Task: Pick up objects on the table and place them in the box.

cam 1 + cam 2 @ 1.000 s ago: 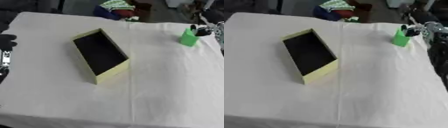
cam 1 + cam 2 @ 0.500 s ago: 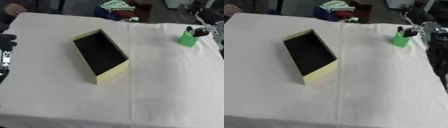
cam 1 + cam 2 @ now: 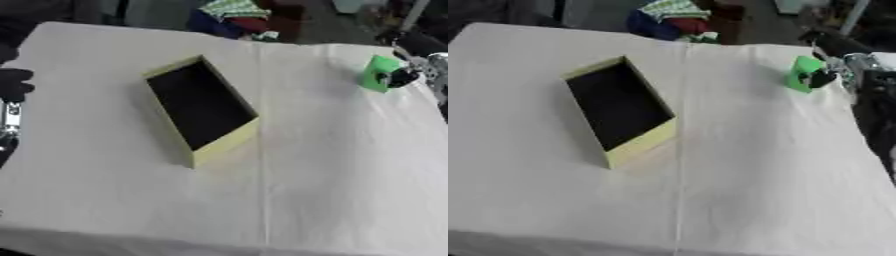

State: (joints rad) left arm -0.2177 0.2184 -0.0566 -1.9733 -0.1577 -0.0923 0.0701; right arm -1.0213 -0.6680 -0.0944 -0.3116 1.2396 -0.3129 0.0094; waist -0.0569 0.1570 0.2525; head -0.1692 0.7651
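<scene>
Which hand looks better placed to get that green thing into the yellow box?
The right hand. It is already at the green object near the table's far right edge, fingers around it. The left hand sits at the far left edge, beyond the open yellow box, well away from the object.

Black left hand (image 3: 14,84) at the frame's left edge above a silver joint; black-and-silver right hand (image 3: 833,75) upper right.

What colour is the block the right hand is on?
Bright green block, with the right hand at it; clearest in the left eye view.
</scene>
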